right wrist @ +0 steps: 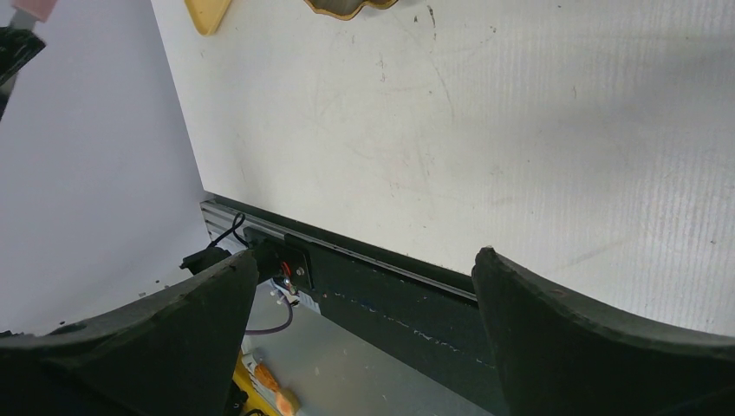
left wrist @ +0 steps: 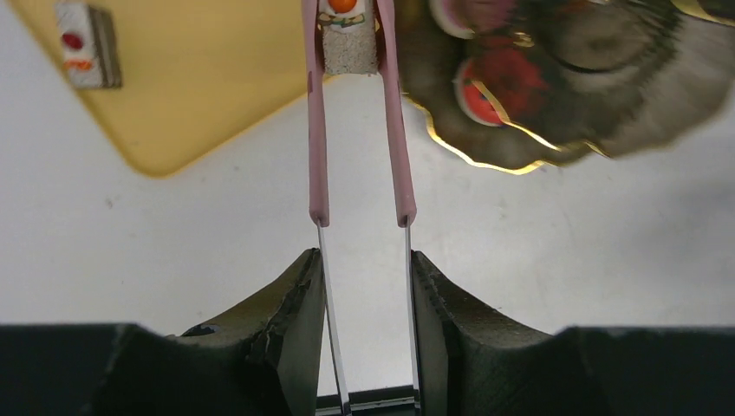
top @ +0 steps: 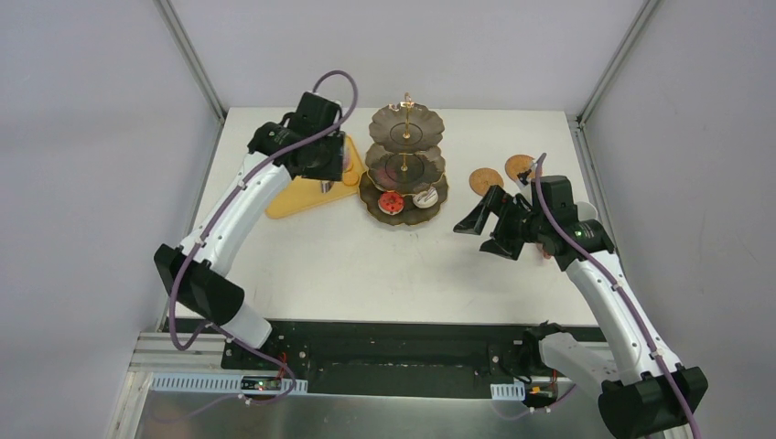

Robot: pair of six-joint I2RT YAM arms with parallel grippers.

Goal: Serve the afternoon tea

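My left gripper (left wrist: 364,260) (top: 327,181) is shut on a pair of pink-tipped tongs (left wrist: 316,130). The tongs pinch a small pale cake with an orange top (left wrist: 348,43) just left of the dark three-tier stand (top: 404,174). The stand's bottom tier (left wrist: 563,130) carries a red cake (top: 392,201) (left wrist: 485,91) and a white one (top: 424,197). Another small cake (left wrist: 87,43) lies on the yellow board (top: 302,197). My right gripper (top: 478,224) (right wrist: 364,256) hovers right of the stand, open, with nothing between its fingers.
Two round woven coasters (top: 485,180) (top: 519,166) lie at the back right, behind the right arm. The table's near edge and the black rail (right wrist: 390,295) run well in front of the right gripper, on the robot's side. White walls enclose the table on three sides.
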